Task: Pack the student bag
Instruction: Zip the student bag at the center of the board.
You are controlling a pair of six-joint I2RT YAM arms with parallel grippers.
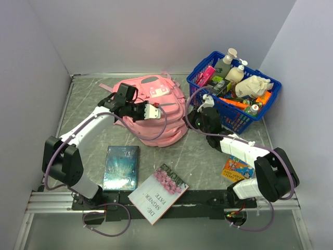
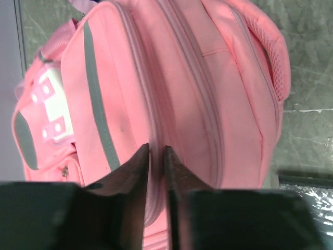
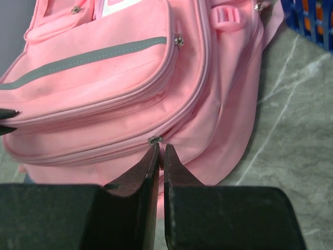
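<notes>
- The left gripper [image 2: 156,152] reaches in from the surface's [image 1: 203,156] left edge and sits on top of the student bag. Its fingers stand a narrow slit apart, either side of a seam line. Pink fabric shows in the slit, but I cannot tell whether any of it is actually pinched.
- A dark teal book [image 1: 121,166] lies flat near the near-left corner, just beside the left arm and apart from the bag.
- The student bag [image 1: 174,122] lies towards the back edge, about midway across the surface. Its grey-striped front pockets face up.
- A white book with pink flowers on its cover [image 1: 158,192] lies askew at the near edge, near the middle, partly over the rail where the arms are bolted.
- The right gripper [image 3: 159,148] is at the bag's right side. Its fingers are all but together and nip the metal zip pull [image 3: 154,140] at their very tips.
- A brightly coloured book [image 1: 237,167] lies near the right edge, partly hidden under the right arm.
- A blue basket [image 1: 243,121] stands in the back-right corner, heaped with bottles and packets, just beside the bag.
</notes>
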